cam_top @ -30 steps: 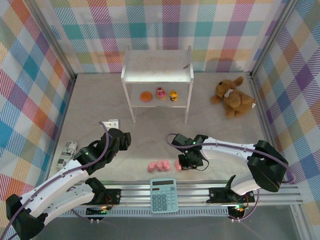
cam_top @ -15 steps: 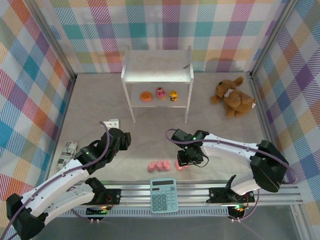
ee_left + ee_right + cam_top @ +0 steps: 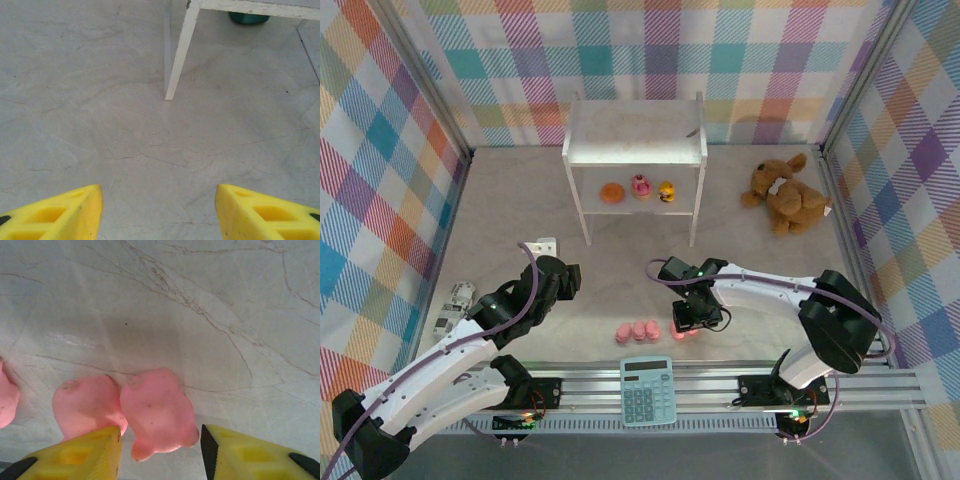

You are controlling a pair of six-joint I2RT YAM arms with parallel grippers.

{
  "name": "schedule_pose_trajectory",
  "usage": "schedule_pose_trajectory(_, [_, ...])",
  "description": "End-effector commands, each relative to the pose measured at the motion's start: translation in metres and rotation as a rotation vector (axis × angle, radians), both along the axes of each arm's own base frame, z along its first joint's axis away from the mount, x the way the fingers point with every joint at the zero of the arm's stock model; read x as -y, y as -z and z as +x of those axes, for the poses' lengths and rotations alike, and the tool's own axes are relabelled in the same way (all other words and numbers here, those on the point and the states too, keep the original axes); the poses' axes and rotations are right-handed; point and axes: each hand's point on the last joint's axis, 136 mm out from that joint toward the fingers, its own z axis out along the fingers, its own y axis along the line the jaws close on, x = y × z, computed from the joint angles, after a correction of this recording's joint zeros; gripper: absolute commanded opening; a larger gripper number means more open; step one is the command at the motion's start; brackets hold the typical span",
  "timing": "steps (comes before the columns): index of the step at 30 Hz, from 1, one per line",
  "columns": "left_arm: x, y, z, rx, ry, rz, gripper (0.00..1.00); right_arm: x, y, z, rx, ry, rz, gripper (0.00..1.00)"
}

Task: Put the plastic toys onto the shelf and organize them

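My left fingers (image 3: 563, 279) are spread wide above the bare surface (image 3: 520, 220), with a leg of the shelf (image 3: 635, 133) at their twelve o'clock. The shelf's lower board holds the orange ring (image 3: 611, 194), cupcake (image 3: 640, 186) and duck (image 3: 666, 191). Three pink pigs (image 3: 638, 330) sit in a row at nine o'clock from my right fingers (image 3: 688, 322), which are open around another pig (image 3: 157, 415).

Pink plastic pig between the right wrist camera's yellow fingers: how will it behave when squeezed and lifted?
The small, rounded pink plastic pig is probably light, and its curved sides may slip from the yellow fingers. A second pink pig sits right beside it and would likely get nudged along the smooth grey table.
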Motion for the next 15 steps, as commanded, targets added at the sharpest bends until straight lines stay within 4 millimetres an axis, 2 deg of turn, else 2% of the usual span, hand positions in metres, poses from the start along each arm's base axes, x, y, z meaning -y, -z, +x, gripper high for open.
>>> schedule_pose_trajectory(1, [-0.0072, -0.0092, 0.0024, 0.018, -0.017, 0.022, 0.61, -0.0057, 0.0022, 0.0036, -0.010, -0.006, 0.010, 0.44])
schedule_pose_trajectory(5, [-0.0082, -0.0088, 0.0023, 0.017, -0.019, 0.026, 0.61, -0.0057, 0.0057, 0.0033, -0.021, -0.007, 0.009, 0.38])
schedule_pose_trajectory(9, [-0.0094, -0.0076, 0.0019, 0.015, -0.023, 0.027, 0.61, -0.0053, 0.0100, 0.0017, -0.037, -0.006, 0.006, 0.29])
schedule_pose_trajectory(14, [-0.0109, -0.0066, 0.0013, 0.013, -0.028, 0.030, 0.61, -0.0050, 0.0105, 0.0011, -0.041, -0.012, 0.005, 0.00])
schedule_pose_trajectory(15, [-0.0111, -0.0063, 0.0012, 0.011, -0.028, 0.031, 0.61, -0.0052, 0.0104, 0.0012, -0.042, -0.012, 0.005, 0.00])
